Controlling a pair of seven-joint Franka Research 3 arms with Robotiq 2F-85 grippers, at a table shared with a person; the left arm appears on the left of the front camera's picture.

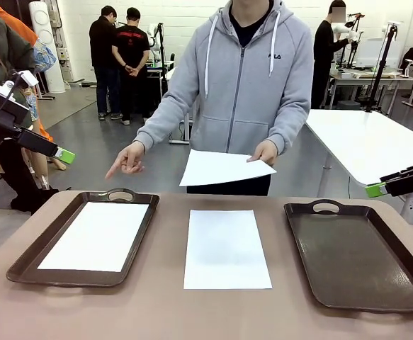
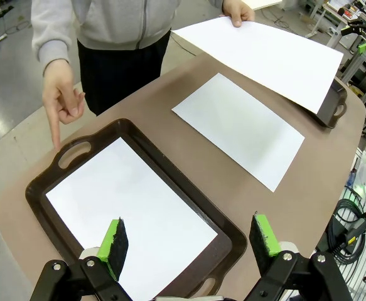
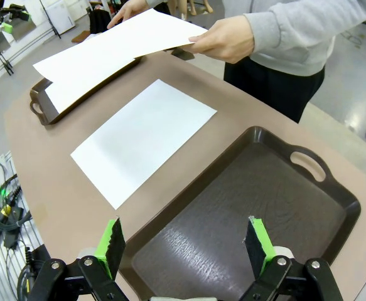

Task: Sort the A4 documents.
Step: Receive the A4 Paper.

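We count 3: tray sheet (image 1: 96,236) in the left tray (image 1: 27,259), middle sheet (image 1: 227,248) on the table (image 1: 156,312) between trays, held sheet (image 1: 220,168) in the person's hand (image 1: 265,152). Paper looks thin, light, floppy and slick, so we'd pinch an edge or corner. Left gripper (image 2: 188,236) and right gripper (image 3: 184,243) both released, empty.

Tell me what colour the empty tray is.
Dark brown; the empty tray shows it best in the right wrist view.

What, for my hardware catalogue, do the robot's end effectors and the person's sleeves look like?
The left end effector and the right end effector are black, two-fingered, with bright green pads. The person's sleeves are light grey hoodie fabric with ribbed cuffs.
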